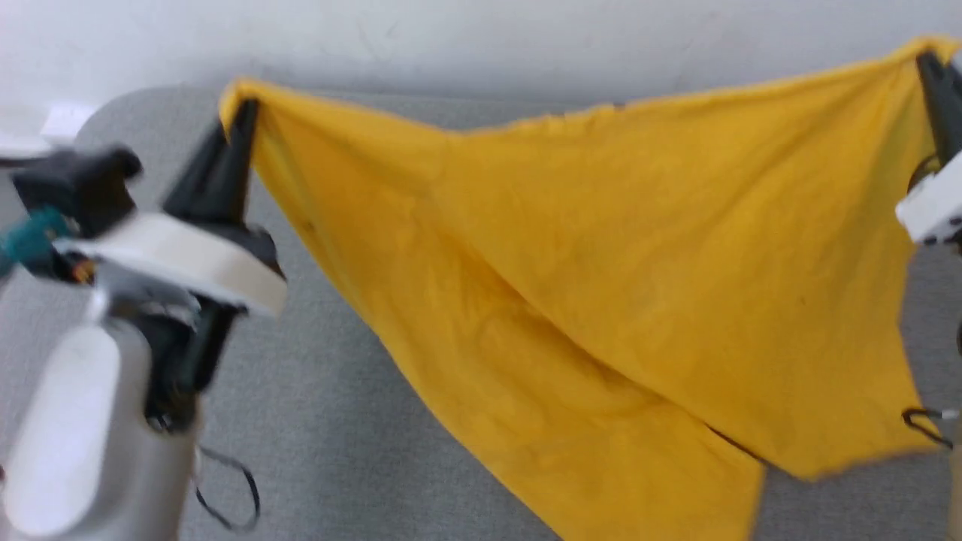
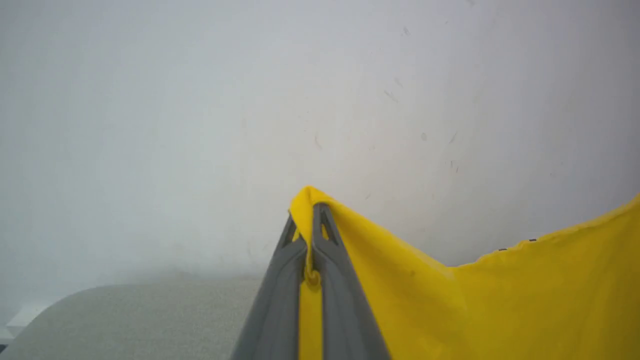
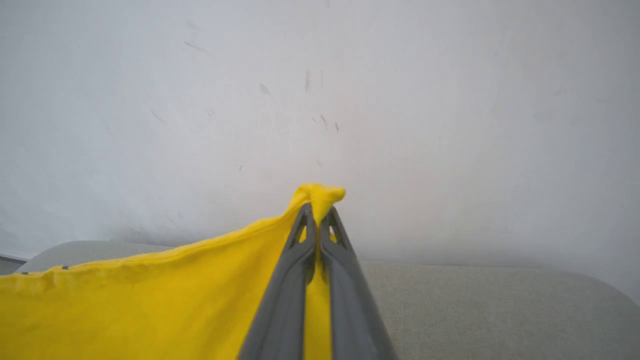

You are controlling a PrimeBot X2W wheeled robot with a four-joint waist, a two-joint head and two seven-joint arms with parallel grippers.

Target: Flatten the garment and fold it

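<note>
The T-shirt (image 1: 601, 263) is held up in the air above the grey table (image 1: 338, 421), spread wide between the 2 grippers. 1 corner of it is pinched by the left gripper (image 1: 246, 111) above the table's far left corner, and another is pinched by the right gripper (image 1: 929, 68) above the table's far right side. Between them the top edge is seen sagging a little along the table's far edge, in front of the white wall (image 1: 451, 37). From there the cloth hangs in loose folds toward the table's near edge; whether it touches the table cannot be told, as the head view is blurred.

In the left wrist view, the left gripper (image 2: 310, 216) is seen with its 2 fingers pressed together on a fold of the T-shirt (image 2: 500, 300), above the table (image 2: 150, 315). In the right wrist view, the right gripper (image 3: 318, 215) is likewise clamped on the T-shirt (image 3: 150, 300), with a small tuft poking past the tips, above the table (image 3: 500, 310).
</note>
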